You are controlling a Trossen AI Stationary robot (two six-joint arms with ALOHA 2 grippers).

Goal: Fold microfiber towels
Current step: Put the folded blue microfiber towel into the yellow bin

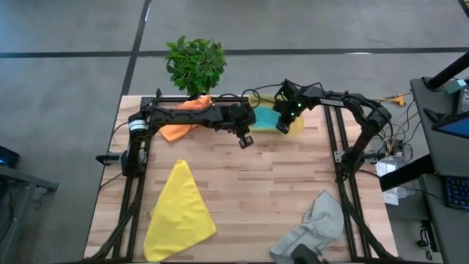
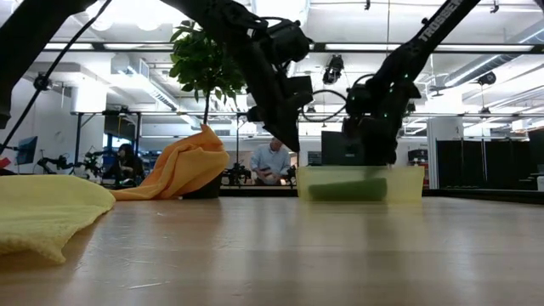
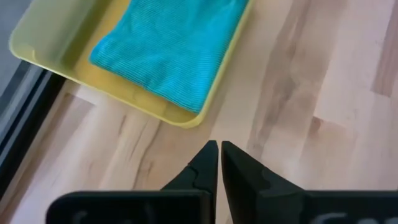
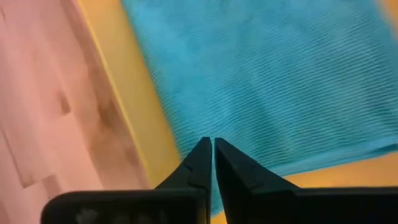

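Lying folded flat in yellow bin (image 3: 56,59): teal towel (image 3: 171,46).

Ribbed teal cloth towel (image 4: 280,81) lies in smooth yellow plastic bin (image 3: 56,56) on pale wood table (image 1: 256,183).

A yellow plastic bin (image 1: 296,126) sits on the wooden bench (image 1: 249,191) near its far edge, right of the middle. A leafy potted plant (image 1: 195,64) stands just beyond that far edge. People (image 2: 272,161) sit in the room behind (seen low across the bench top).
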